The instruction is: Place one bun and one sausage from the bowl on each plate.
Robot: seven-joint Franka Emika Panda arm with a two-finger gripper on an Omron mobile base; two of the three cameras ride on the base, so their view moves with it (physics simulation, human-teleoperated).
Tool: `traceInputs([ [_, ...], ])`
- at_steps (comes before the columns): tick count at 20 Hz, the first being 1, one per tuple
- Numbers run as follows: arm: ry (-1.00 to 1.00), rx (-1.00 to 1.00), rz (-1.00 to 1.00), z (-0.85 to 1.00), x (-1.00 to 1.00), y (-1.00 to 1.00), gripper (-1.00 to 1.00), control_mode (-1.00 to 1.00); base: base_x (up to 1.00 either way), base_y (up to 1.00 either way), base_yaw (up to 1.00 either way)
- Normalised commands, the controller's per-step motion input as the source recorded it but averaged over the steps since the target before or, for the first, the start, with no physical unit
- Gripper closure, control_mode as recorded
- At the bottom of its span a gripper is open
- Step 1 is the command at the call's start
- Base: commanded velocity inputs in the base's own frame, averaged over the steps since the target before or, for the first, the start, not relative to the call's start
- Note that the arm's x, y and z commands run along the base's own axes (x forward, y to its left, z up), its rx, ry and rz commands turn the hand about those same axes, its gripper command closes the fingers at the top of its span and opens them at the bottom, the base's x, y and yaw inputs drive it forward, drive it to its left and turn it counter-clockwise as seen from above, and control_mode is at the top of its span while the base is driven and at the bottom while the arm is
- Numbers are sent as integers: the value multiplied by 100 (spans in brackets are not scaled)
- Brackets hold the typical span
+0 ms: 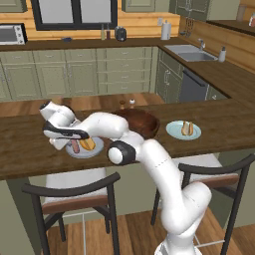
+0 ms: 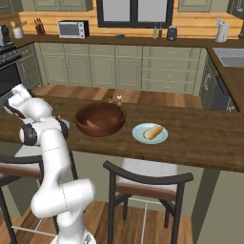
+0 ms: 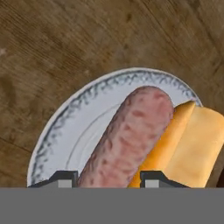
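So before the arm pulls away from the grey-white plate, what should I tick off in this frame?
1. Sausage lies on the grey-white plate: ok.
2. Bun lies beside it on the same plate, touching it: ok.
3. Pincer released: cannot tell; its tips flank the sausage closely, contact unclear.
4. Blue-green plate has a bun and a sausage: ok, both show in the left base view.
5. Bowl emptied: ok, nothing shows inside it.
6. Lift path: cannot tell; the bun sits right beside one fingertip.
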Motion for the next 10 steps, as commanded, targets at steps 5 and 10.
traceInputs([
  [5, 0, 0, 5, -18, -7, -26, -100, -100, 0, 0, 0],
  [10, 0, 0, 2, 10, -26, -26, -100, -100, 0, 0, 0],
])
